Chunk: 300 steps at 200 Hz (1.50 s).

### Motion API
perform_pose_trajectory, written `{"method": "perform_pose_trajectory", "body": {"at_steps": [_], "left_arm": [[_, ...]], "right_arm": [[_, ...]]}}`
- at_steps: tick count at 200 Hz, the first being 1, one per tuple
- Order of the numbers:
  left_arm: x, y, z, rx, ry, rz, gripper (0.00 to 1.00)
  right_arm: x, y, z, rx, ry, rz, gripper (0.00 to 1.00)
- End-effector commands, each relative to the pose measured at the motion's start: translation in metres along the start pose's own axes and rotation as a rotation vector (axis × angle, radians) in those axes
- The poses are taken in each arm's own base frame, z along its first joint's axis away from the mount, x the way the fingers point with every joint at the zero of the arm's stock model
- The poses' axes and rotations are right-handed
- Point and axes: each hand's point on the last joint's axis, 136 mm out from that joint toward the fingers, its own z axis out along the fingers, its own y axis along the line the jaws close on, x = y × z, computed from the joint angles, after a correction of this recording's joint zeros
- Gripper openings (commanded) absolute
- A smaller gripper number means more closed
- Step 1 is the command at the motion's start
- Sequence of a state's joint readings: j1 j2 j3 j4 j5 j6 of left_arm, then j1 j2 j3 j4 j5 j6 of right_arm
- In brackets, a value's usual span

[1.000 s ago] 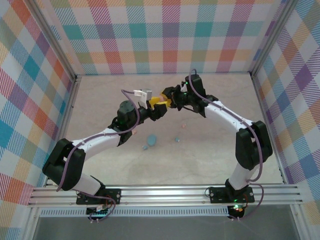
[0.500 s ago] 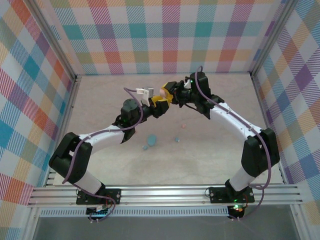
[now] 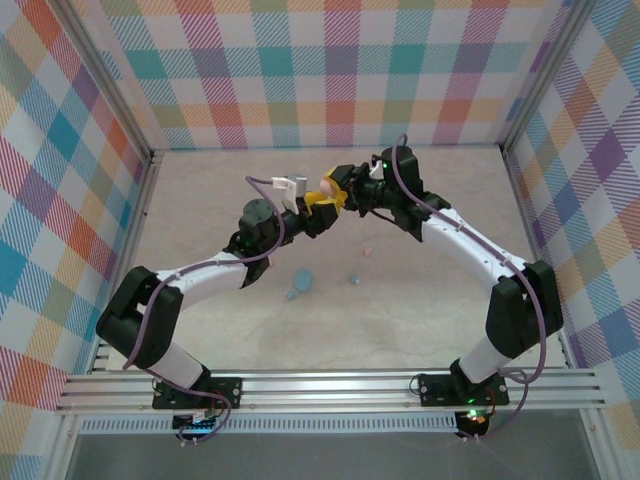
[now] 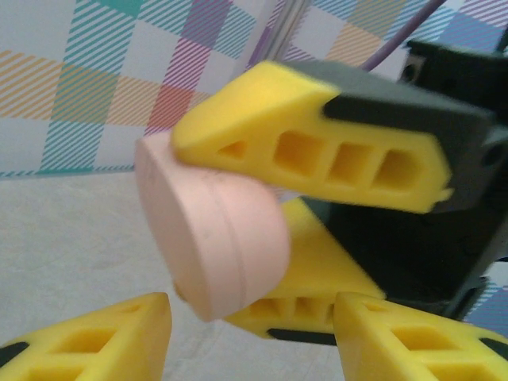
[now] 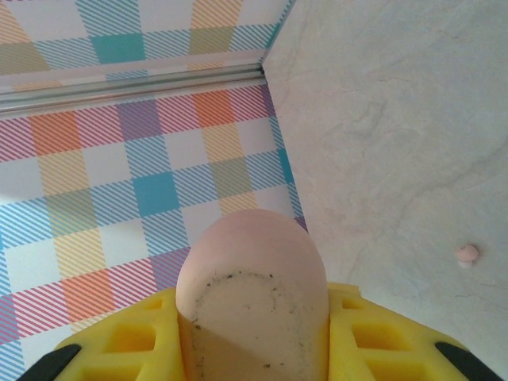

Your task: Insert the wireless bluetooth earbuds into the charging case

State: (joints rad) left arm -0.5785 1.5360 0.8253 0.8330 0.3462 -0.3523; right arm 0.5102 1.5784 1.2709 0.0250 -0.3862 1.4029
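Both arms reach inward, the grippers meeting near the middle. Right gripper (image 5: 254, 309) clamps the closed pink case (image 4: 210, 230) aloft. Left gripper (image 4: 252, 321) stands open, fingers either side of the case's lower edge. Below the case, pink earbud (image 3: 366, 251) and blue earbud (image 3: 352, 278) lie loose on the table (image 3: 420, 320). Nothing is inserted yet, and the case likely needs opening first.

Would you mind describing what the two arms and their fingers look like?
The left arm and right arm have white tubular links between chunky black joints, dotted with small green lights. A purple cable runs along each. The fingers are yellow wedges with rows of squarish cut-outs, mounted on black bodies.
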Motion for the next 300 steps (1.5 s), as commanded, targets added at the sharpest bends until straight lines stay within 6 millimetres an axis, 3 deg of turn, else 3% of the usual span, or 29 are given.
{"method": "perform_pose_trajectory", "body": {"at_steps": [1,55,119,201,300], "left_arm": [[-0.028,-0.027,-0.013,0.078,-0.087,0.045,0.57],[-0.027,-0.02,-0.016,0.024,-0.071,0.053,0.56],[-0.036,-0.015,0.002,0.029,-0.098,0.032,0.5],[-0.031,-0.007,0.024,0.037,-0.086,0.028,0.44],[-0.027,-0.014,0.025,0.065,-0.019,0.119,0.25]], "right_arm": [[0.004,-0.004,0.001,0.008,0.006,-0.002,0.19],[0.009,-0.001,0.002,-0.005,0.034,-0.001,0.19],[0.021,-0.007,-0.001,0.0,0.061,0.014,0.18],[0.031,0.0,0.0,-0.019,0.092,0.02,0.18],[0.035,-0.001,0.0,-0.013,0.11,0.005,0.26]]}}
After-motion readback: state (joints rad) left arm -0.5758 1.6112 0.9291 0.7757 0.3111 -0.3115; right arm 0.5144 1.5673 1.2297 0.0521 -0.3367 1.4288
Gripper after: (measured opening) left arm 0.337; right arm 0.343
